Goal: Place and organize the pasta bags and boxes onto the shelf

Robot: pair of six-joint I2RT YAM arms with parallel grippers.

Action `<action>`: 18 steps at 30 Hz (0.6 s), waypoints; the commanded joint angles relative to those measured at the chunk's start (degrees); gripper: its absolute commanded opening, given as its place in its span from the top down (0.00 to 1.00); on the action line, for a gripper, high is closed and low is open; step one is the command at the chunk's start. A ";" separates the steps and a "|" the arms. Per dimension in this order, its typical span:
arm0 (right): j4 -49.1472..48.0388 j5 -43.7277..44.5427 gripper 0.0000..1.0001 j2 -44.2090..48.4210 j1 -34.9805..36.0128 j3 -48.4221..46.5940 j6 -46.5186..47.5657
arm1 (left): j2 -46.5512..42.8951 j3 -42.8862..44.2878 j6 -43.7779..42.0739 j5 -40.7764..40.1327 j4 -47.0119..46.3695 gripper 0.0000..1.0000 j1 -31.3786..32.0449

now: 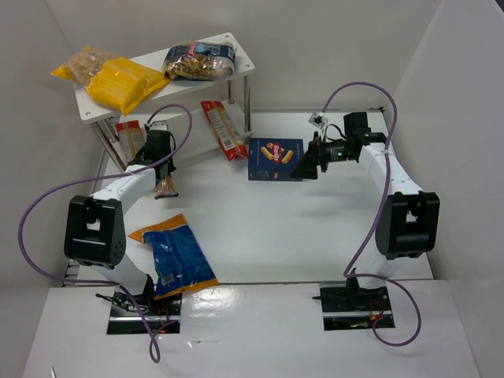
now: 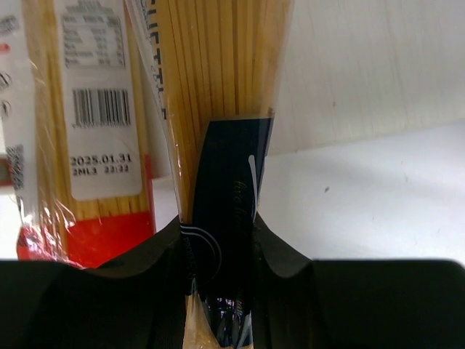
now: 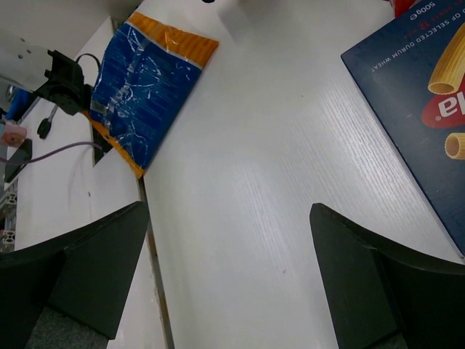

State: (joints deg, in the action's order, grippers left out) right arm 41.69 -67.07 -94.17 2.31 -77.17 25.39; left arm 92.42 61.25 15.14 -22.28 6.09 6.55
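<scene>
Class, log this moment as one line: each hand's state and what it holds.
left hand shut on long golden plastic spaghetti pack | right hand open, empty, beside flat dark-blue pasta carton

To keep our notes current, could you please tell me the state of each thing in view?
left hand: shut on the spaghetti pack.
spaghetti pack: gripped at its dark label end.
right hand: open, empty.
blue box: flat on the table.
blue bag: flat on the table.
yellow bag: on the shelf top.
red pack: beneath the top board.
</scene>
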 commanded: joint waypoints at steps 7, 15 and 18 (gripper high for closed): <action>-0.74 -0.43 0.00 2.06 -0.37 0.88 1.68 | -2.25 2.91 -3.53 -3.47 -18.30 1.00 0.05; -0.74 -0.43 0.00 2.58 -0.37 1.40 2.74 | 0.48 4.30 -4.68 -4.08 -19.62 1.00 -1.00; -0.74 -0.43 0.00 2.59 -0.37 1.93 3.26 | 1.61 5.89 -5.20 -4.08 -19.62 1.00 -1.01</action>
State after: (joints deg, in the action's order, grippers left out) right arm 41.63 -66.96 -94.17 2.31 -75.81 26.83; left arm 94.39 61.60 11.64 -24.25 -4.47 6.07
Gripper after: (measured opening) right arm 0.999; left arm 0.373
